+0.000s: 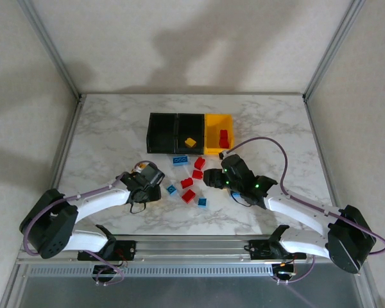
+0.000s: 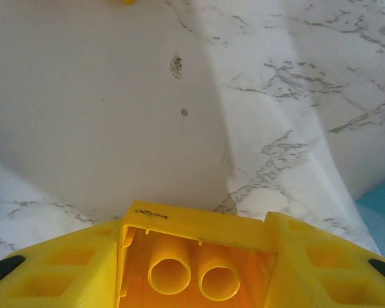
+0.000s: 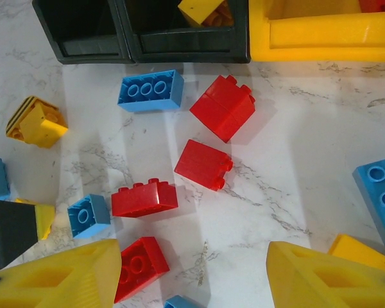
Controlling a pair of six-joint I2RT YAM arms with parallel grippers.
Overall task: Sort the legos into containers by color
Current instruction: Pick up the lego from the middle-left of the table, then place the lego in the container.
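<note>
Three joined containers stand at the back: two black bins and a yellow bin. A yellow lego lies in the middle black bin and a red lego in the yellow bin. Loose red legos and blue legos lie in front of the bins. My left gripper is shut on a yellow lego, hollow side toward the camera. My right gripper is open above bare marble, with a red lego beside its left finger.
A blue lego and a yellow one lie at the right edge of the right wrist view. A yellow piece with black stripes sits at its left. The marble table has open room left and right of the bins.
</note>
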